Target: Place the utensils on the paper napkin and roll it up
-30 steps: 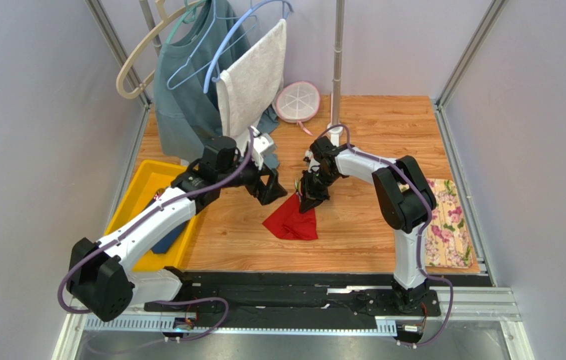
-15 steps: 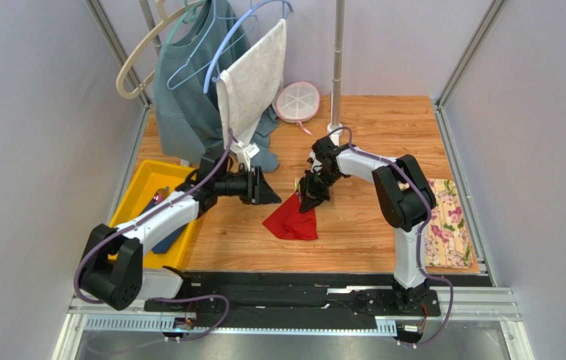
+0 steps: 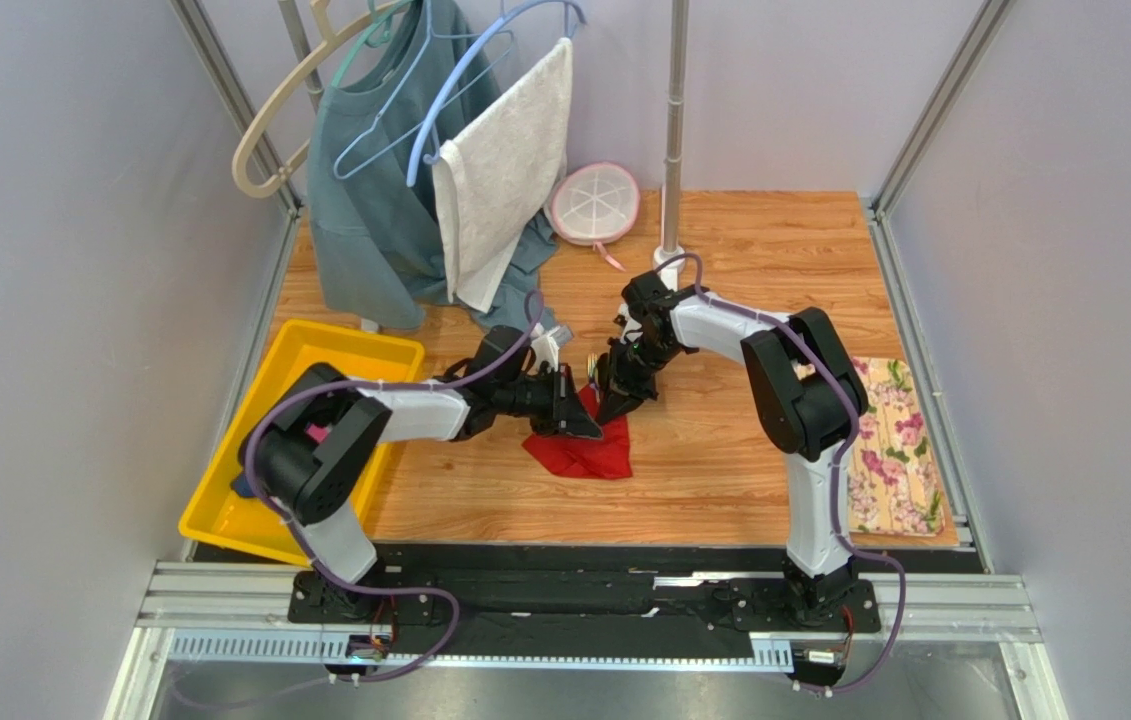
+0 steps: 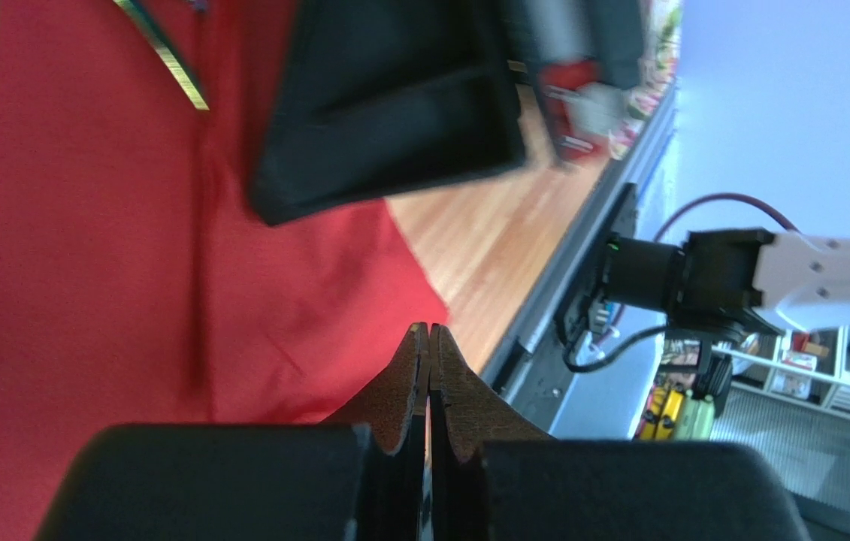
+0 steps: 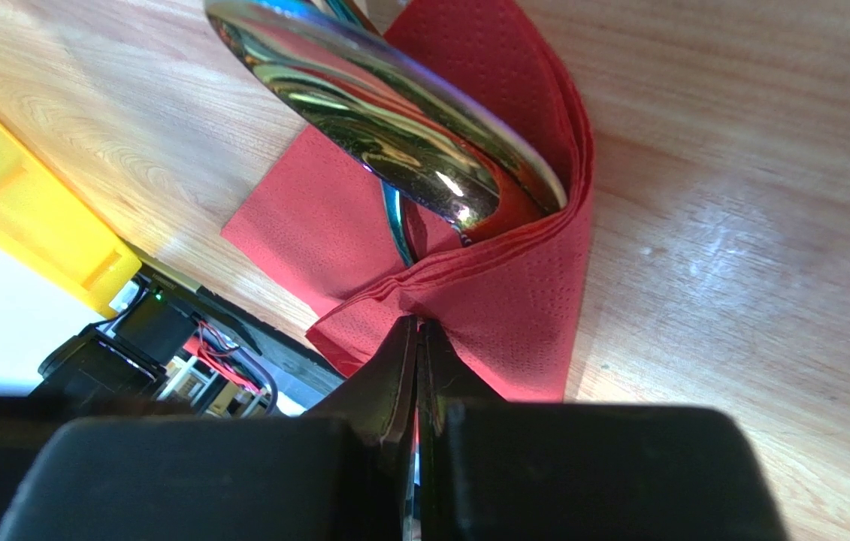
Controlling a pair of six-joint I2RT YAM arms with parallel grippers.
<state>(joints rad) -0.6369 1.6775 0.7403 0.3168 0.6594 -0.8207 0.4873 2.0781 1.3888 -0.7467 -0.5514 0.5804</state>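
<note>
The red paper napkin [image 3: 594, 450] lies on the wood table, one edge folded up over the utensils. In the right wrist view a shiny gold spoon head [image 5: 395, 124] rests inside the napkin's [image 5: 508, 293] fold. My right gripper [image 5: 418, 325] is shut on the pinched fold of the napkin, and it stands at the napkin's far corner [image 3: 618, 399]. My left gripper [image 3: 574, 410] is low over the napkin's middle. Its jaws [image 4: 429, 330] are pressed shut over the red sheet [image 4: 90, 282] with nothing seen between them. A slim gold handle [image 4: 166, 59] lies on the napkin ahead.
A yellow bin [image 3: 293, 375] sits at the left. Behind it a blue-grey shirt [image 3: 368, 180] and a white towel [image 3: 504, 158] hang on hangers. A pink round lid [image 3: 594, 203] and a pole [image 3: 673, 135] stand at the back. A floral cloth [image 3: 887, 450] lies at the right edge.
My left arm swung down and right from beside the bin to over the napkin's middle, and its jaws went from open to shut. The right gripper kept its hold in place.
</note>
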